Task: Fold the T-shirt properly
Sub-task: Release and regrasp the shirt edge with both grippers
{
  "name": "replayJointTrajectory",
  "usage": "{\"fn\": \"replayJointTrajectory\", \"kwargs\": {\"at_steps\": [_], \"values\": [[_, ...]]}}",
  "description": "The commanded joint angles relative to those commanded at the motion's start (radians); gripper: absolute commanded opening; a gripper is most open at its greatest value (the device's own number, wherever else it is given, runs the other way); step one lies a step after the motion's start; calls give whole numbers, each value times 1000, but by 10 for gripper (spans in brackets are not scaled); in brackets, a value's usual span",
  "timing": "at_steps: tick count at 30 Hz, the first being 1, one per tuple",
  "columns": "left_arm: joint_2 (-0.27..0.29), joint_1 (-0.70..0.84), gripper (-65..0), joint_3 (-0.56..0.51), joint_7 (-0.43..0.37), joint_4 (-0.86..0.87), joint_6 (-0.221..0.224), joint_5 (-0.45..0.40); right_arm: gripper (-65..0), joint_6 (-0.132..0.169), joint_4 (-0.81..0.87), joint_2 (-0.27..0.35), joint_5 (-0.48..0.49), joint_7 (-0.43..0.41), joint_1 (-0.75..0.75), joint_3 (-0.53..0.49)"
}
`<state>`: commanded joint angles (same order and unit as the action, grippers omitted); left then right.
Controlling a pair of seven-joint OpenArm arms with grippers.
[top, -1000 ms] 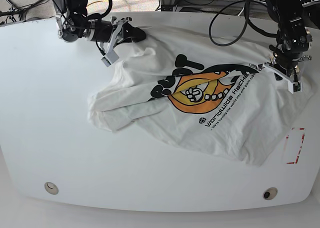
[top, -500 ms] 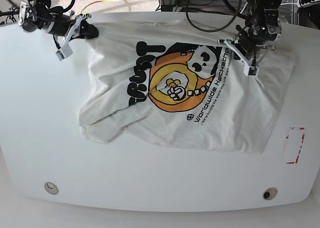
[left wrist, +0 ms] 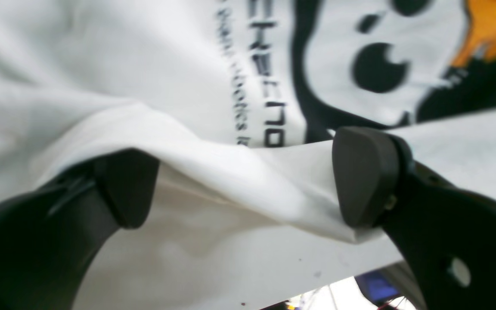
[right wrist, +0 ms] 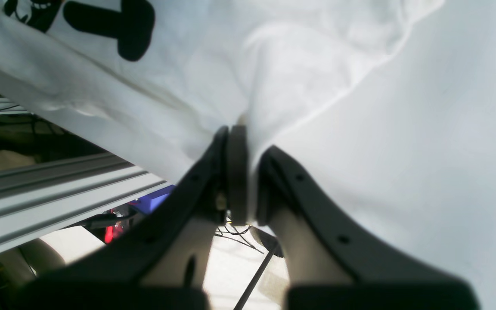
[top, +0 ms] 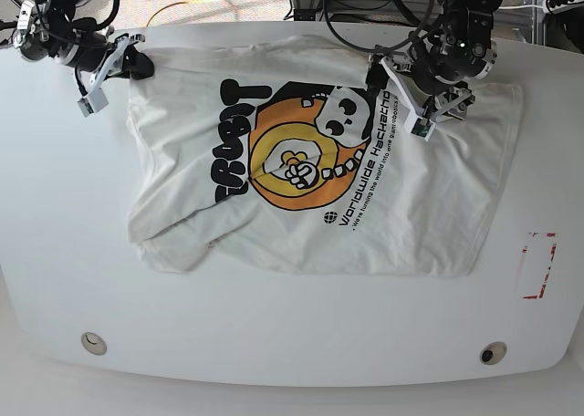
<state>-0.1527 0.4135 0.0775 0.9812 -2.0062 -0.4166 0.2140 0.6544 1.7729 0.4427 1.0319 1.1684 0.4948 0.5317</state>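
The white T-shirt (top: 301, 179) lies spread on the table, print side up, showing black lettering and an orange-and-black oval. Its lower left corner is bunched. My right gripper (top: 117, 65) is at the shirt's far left corner. The right wrist view shows the right gripper (right wrist: 248, 172) shut on a pinch of white cloth (right wrist: 317, 77) over the table's back edge. My left gripper (top: 406, 101) is over the shirt's upper right part. In the left wrist view the left gripper (left wrist: 243, 189) is open, its fingers (left wrist: 360, 176) wide apart with a raised fold of shirt (left wrist: 239, 172) between them.
A red-marked rectangle (top: 537, 265) sits on the white table (top: 73, 252) at the right. Two round holes (top: 93, 343) (top: 493, 353) are near the front edge. Cables and an aluminium rail (right wrist: 58, 189) lie behind the table's back edge.
Both arms moved left in the base view, dragging the shirt with them and spreading it flatter. The left gripper's fingers now stand apart.
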Motion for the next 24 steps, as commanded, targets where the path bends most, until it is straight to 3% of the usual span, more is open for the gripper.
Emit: {"fn": "replayJointTrajectory", "kwargs": {"at_steps": [4,6,12,16,24], "values": [[5,3,-143,196,2,8,-212,63,-650,0,0,-6,0,0,-2,-2],[2,3,-143,269,3,8,-273,92,-650,0,0,-9,0,0,-2,-2],[-3,2,-143,476,5,17,-282,187,-650,0,-32,-14,0,0,-21,-3],[-5,0,-143,603,5,60,-282,261,-650,0,-75,-14,0,0,-31,-61],[-6,-98,-144,758,5,258,-282,273,-650,0,-71,-40,2,-2,-51,-64]]}}
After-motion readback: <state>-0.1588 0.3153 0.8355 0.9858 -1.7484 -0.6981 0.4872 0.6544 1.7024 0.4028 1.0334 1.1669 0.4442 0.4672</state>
